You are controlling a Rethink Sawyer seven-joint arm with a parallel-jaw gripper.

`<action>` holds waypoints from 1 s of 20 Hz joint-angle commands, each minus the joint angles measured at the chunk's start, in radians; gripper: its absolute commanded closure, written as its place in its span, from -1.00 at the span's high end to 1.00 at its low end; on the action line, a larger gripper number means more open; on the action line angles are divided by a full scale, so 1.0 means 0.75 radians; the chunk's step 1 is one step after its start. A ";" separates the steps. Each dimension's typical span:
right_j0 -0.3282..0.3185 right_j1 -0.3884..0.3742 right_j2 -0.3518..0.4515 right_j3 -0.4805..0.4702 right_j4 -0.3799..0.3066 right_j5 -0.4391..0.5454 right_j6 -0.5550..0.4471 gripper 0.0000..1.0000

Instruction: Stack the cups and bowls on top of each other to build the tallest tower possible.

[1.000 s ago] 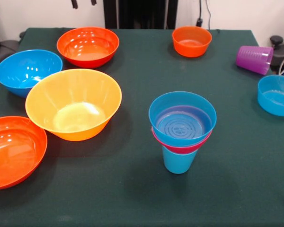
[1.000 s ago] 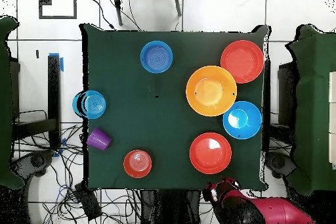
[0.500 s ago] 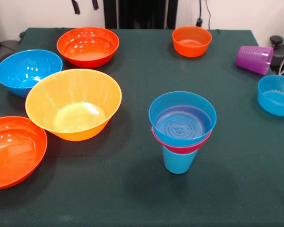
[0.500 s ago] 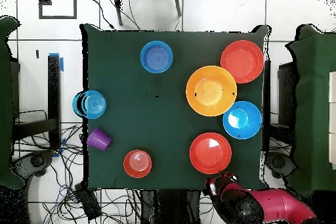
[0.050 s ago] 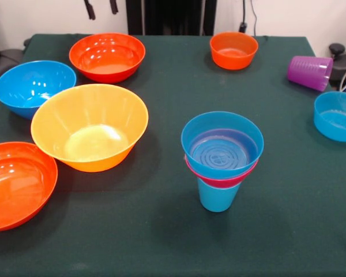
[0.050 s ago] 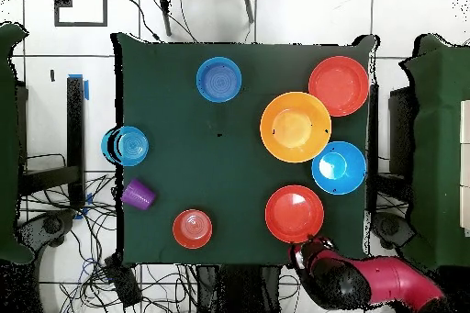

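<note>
Your arm [image 6: 372, 282] lies low off the surface's [image 5: 161, 231] edge, and its claw [image 5: 101, 8] shows only as two dark tips, set apart and holding nothing, just behind the far red bowl [image 5: 107, 56]. The tower [image 5: 221, 157] stands alone mid-surface: a blue cup under a pink bowl and a small blue bowl. Well apart from it sit the yellow bowl [image 5: 90, 126], big blue bowl [image 5: 34, 87], near red bowl [image 5: 16, 183], orange bowl [image 5: 233, 49], purple cup [image 5: 309, 72] on its side and another blue bowl [image 5: 336, 115].
</note>
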 commanded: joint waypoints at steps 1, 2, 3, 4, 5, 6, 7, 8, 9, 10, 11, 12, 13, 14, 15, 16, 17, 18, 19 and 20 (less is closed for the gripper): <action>0.049 0.133 0.091 -0.201 0.006 0.161 -0.188 1.00; 0.051 0.139 0.093 -0.211 0.006 0.165 -0.191 1.00; 0.074 0.143 0.098 -0.232 0.017 0.179 -0.187 1.00; 0.081 0.143 0.100 -0.244 0.022 0.188 -0.190 1.00; 0.099 0.139 0.106 -0.260 0.039 0.210 -0.188 1.00; 0.106 0.139 0.108 -0.270 0.047 0.221 -0.188 1.00; 0.116 0.133 0.119 -0.279 0.069 0.238 -0.186 1.00; 0.120 0.126 0.123 -0.279 0.083 0.250 -0.182 1.00; 0.129 0.110 0.134 -0.280 0.102 0.263 -0.176 1.00; 0.137 0.100 0.136 -0.281 0.114 0.274 -0.166 1.00; 0.148 0.093 0.140 -0.288 0.128 0.286 -0.157 1.00; 0.158 0.092 0.142 -0.294 0.136 0.295 -0.149 1.00; 0.172 0.098 0.147 -0.313 0.145 0.308 -0.146 1.00; 0.184 0.103 0.148 -0.324 0.148 0.316 -0.142 1.00; 0.196 0.106 0.153 -0.345 0.159 0.331 -0.146 1.00; 0.209 0.110 0.159 -0.365 0.170 0.347 -0.150 1.00; 0.227 0.112 0.161 -0.390 0.177 0.361 -0.150 1.00; 0.235 0.110 0.167 -0.398 0.182 0.357 -0.148 1.00; 0.243 0.114 0.170 -0.412 0.185 0.356 -0.145 1.00; 0.251 0.118 0.174 -0.427 0.189 0.358 -0.146 1.00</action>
